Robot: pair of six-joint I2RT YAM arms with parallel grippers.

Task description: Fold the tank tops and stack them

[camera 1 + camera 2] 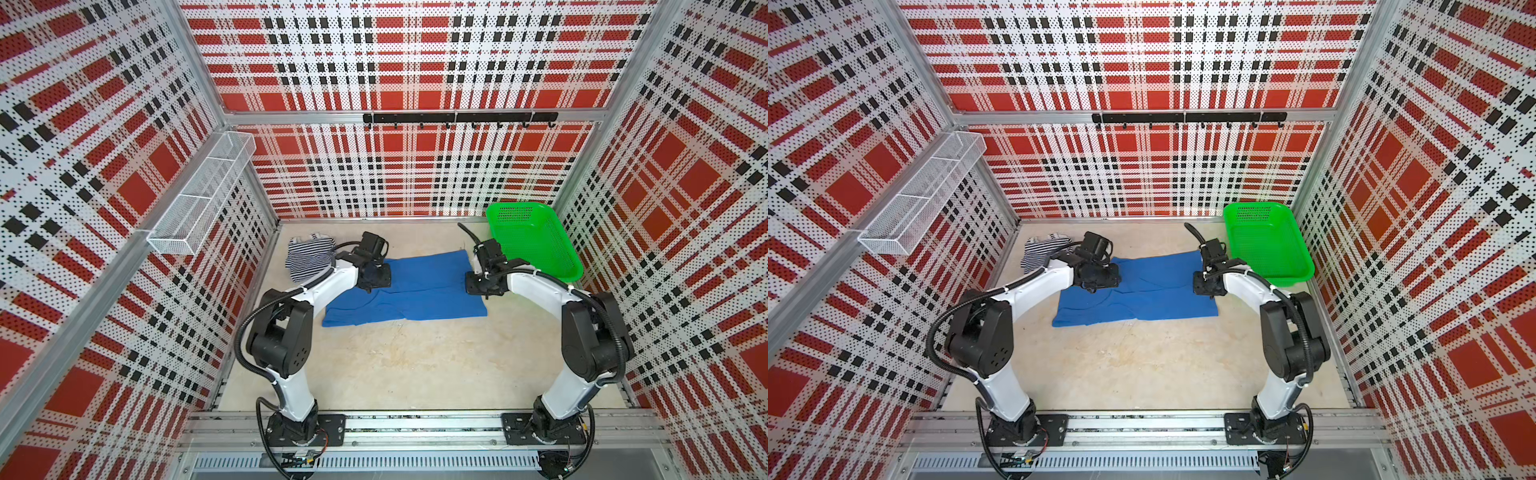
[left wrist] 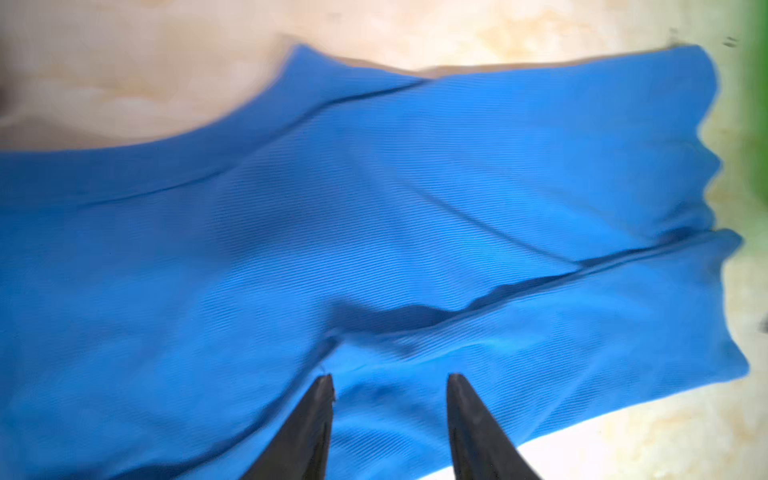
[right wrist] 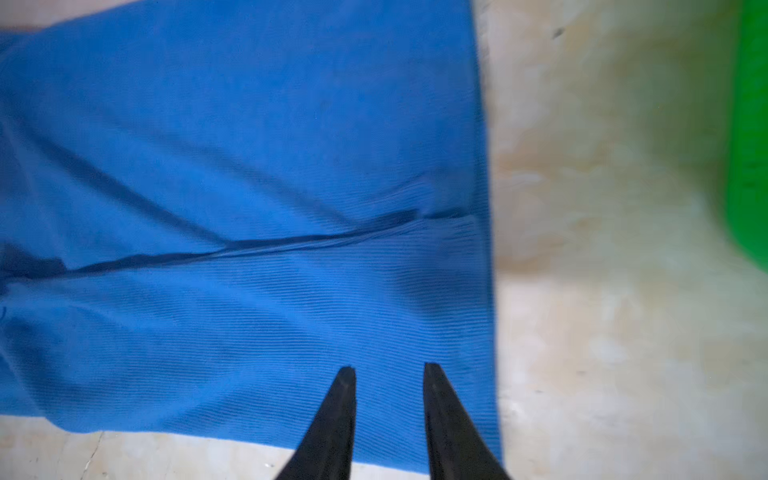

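Blue tank top (image 1: 415,286) lies flat; striped tank top (image 1: 307,257) folded nearby.

R gripper (image 3: 388,368) sits over the blue top (image 3: 232,208) near its straight edge, jaws apart w/ cloth showing between the tips. Top lies flat on the table (image 3: 602,291), one long crease across it. Blurred green basket (image 3: 750,145) at frame edge, apart from the top.
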